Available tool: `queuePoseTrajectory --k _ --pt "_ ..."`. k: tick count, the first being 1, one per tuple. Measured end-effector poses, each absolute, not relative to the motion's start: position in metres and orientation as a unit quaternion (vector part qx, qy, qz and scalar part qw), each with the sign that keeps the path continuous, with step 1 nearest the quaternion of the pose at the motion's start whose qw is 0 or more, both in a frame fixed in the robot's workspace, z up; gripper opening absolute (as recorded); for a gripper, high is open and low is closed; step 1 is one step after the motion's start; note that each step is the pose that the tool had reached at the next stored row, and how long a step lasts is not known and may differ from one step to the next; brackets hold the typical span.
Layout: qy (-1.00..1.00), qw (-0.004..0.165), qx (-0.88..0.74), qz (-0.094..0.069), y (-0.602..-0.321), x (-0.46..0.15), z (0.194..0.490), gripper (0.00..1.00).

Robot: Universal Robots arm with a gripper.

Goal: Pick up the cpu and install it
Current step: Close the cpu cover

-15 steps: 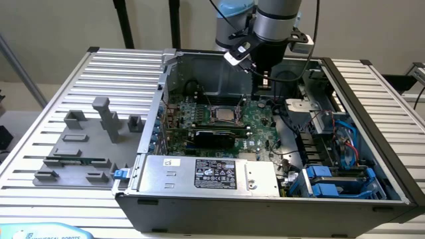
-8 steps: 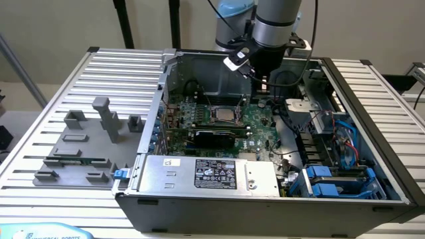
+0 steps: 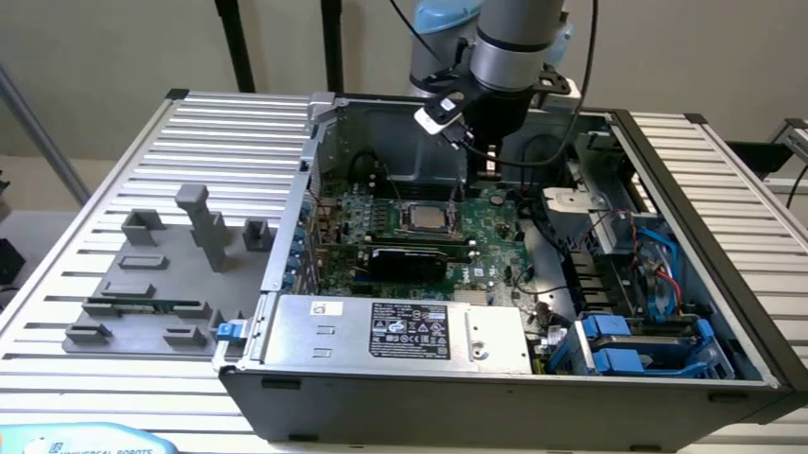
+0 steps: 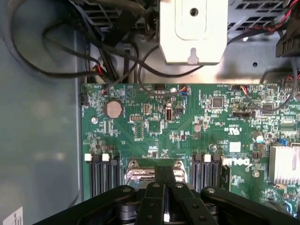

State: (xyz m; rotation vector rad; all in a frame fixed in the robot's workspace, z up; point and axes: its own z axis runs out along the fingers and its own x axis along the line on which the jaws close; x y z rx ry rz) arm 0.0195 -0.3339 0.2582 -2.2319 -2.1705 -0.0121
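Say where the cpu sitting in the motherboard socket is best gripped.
Probably by two opposite thin edges of the cpu, coming straight down from above: it lies flat, face up, with the motherboard beneath and case walls around.

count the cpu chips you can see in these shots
1. The cpu lies in the middle of the motherboard, inside the open case. Another could be hidden behind the arm.

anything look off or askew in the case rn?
Nothing stands out. The cpu lies flat and square in its socket on the motherboard. The gripper hangs over the board near the socket, jaws shut, with nothing between them.
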Motion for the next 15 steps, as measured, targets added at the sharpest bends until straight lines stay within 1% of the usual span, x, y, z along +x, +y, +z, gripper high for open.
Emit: queuePoseTrajectory --k 15 --pt "-0.699 0.035 -0.714 0.018 -0.334 -0.018 0.256 0.11"
